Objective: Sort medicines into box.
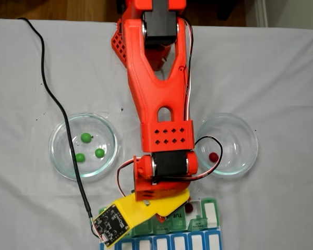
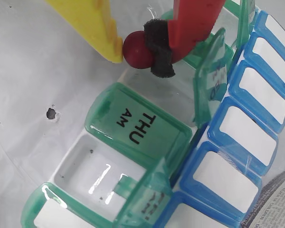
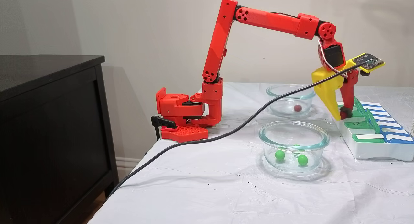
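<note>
In a fixed view, three green pills [image 1: 86, 137] are seen in the left glass dish [image 1: 60, 133] on the bench [image 1: 281, 78], and one red pill [image 1: 213, 156] in the right dish [image 1: 249, 135]. In the wrist view, a red pill [image 2: 138, 49] is gripped between the jaws of the gripper [image 2: 135, 47] over the pill box [image 2: 133, 128], beside the closed THU lid [image 2: 137, 126].

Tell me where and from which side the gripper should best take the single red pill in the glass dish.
Probably straight from above: the red pill is a small ball lying on the floor of the glass dish, whose wall blocks a sideways approach. Pinch across its middle, one fingertip on each side.
</note>
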